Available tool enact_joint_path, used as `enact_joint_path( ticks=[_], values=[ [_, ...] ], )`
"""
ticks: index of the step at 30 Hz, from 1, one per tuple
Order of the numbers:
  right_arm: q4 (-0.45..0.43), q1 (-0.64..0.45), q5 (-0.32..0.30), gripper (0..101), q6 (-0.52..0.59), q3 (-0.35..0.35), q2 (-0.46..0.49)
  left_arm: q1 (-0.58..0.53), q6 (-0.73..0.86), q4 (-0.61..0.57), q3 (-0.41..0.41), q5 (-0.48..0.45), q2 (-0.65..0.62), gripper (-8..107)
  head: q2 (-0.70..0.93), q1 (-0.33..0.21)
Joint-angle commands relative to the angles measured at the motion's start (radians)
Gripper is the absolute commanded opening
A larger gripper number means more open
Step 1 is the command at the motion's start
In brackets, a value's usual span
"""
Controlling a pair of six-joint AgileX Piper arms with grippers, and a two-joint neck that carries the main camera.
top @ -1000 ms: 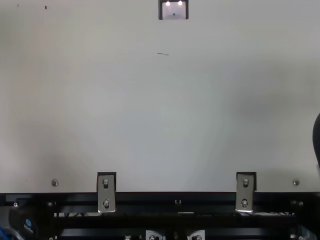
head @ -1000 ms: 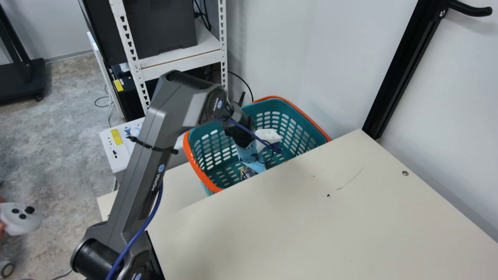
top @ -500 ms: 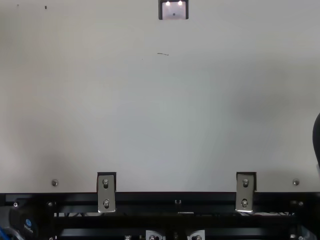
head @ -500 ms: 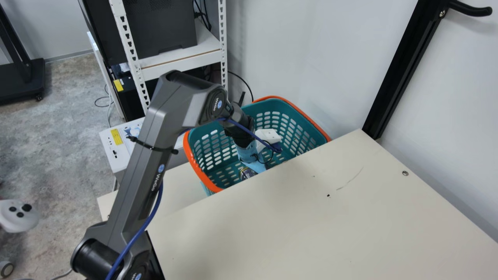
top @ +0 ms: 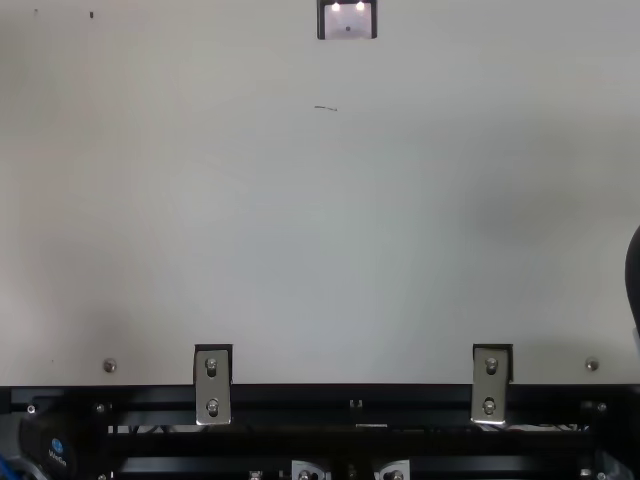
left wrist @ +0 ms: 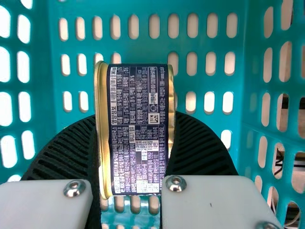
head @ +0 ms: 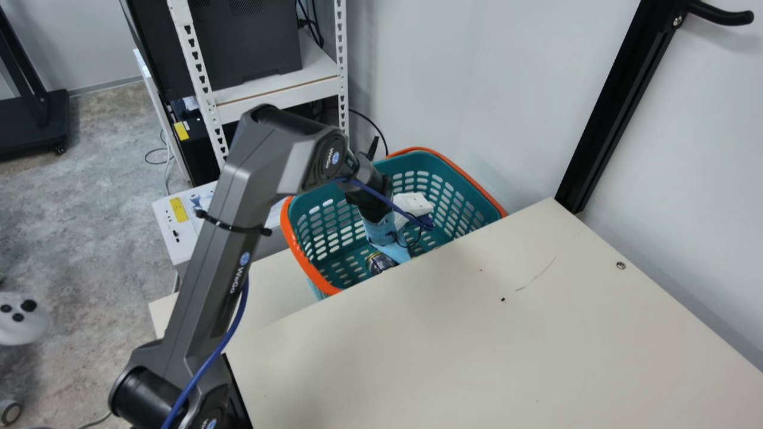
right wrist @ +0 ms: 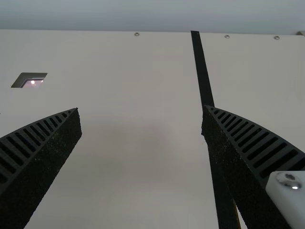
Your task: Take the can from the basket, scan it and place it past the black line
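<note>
Inside a teal basket with an orange rim (head: 301, 257), set just beyond the edge of a cream table (head: 477, 333), the left gripper (head: 397, 252) points downward at the end of a bent grey arm (head: 205, 262). Its two black ribbed fingers are closed on a can (left wrist: 140, 129), one finger against each gold-rimmed end. The can has a dark label covered in small pale print. It is within the basket's slotted walls; whether it touches the basket floor, I cannot tell. In the main view, part of the can shows beside the light blue covering low on the arm. A blue cable (head: 205, 366) runs along that arm.

Over the table, in the right wrist view, the right gripper (right wrist: 141, 121) is wide open, its fingertips well apart, holding nothing. Below it, a straight black line (right wrist: 204, 71) crosses the cream surface and passes partly behind one finger. Well apart from the line, a dark-framed glass window (top: 348, 22) is set in the tabletop, with two small bright lights in it.

Behind the arm, in the main view, a white metal rack (head: 280, 95) carries a large dark box (head: 244, 47). At the far left edge is a white game controller (head: 22, 322), above the mottled grey floor (head: 107, 196).
</note>
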State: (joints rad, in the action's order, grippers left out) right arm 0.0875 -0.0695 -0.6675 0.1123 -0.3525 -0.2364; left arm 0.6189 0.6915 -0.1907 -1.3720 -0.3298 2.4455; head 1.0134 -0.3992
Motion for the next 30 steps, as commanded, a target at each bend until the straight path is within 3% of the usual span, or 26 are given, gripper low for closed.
enact_joint_path(
  ticks=[1,19,30],
  values=[
    [0.000,0.000,0.000,101,0.000,0.000,0.000,-0.002,-0.012,0.014,0.005,0.000,-0.012,10,0.204,-0.014],
    [0.000,0.000,0.000,101,0.000,0.000,0.000,-0.001,-0.069,0.002,0.025,-0.064,-0.200,10,0.204,-0.014],
    [0.000,0.000,0.000,101,0.000,0.000,0.000,-0.001,-0.132,0.018,0.090,-0.070,-0.321,10,0.204,-0.014]
  ],
)
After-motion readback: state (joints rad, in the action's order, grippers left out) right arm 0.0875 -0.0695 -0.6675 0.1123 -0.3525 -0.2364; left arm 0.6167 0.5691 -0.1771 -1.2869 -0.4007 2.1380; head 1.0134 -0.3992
